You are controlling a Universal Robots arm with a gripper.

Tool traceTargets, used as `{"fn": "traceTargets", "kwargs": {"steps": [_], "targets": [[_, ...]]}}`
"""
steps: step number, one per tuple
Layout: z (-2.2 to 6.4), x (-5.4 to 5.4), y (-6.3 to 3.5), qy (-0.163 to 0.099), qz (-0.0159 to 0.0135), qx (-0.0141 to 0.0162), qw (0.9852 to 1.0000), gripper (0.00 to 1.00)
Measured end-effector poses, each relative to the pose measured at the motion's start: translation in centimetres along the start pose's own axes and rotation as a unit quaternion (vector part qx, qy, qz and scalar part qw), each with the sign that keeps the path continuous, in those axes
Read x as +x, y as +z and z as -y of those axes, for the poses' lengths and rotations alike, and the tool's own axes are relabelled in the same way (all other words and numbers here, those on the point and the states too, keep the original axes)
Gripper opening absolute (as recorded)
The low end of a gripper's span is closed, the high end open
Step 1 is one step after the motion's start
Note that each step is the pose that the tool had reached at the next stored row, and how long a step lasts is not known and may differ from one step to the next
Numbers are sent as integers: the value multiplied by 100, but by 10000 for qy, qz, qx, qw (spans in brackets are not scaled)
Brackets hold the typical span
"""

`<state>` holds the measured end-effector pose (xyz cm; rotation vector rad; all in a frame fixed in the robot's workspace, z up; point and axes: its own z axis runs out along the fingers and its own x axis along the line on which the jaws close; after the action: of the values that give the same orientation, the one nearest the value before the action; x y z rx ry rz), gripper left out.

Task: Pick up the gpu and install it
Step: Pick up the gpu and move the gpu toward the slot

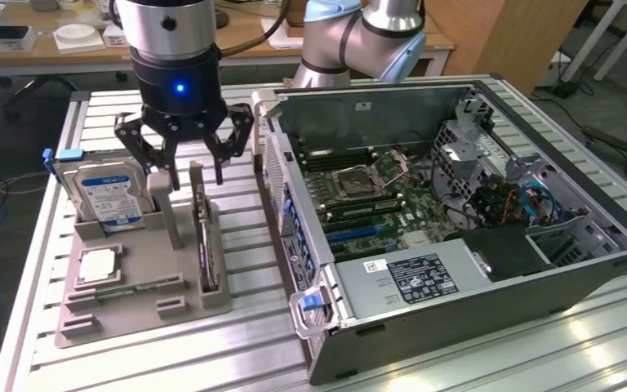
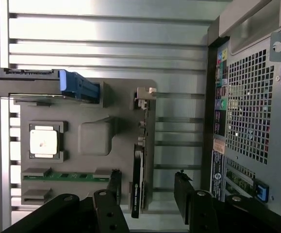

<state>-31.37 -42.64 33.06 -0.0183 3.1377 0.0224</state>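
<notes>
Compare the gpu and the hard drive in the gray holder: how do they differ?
The gpu is a thin dark card; the hard drive is a thicker silver block with a blue-white label. The gpu stands nearer the computer case; the hard drive stands farther from it. Both stand on edge in the gray holder.

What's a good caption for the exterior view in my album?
Open gripper above the gpu standing in its gray tray, beside the computer case.
</notes>
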Motion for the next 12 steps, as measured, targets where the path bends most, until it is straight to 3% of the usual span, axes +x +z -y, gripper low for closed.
{"fn": "traceTargets", "kwargs": {"steps": [12], "targets": [[68, 1, 2, 0, 0, 0, 10000, 56]]}}
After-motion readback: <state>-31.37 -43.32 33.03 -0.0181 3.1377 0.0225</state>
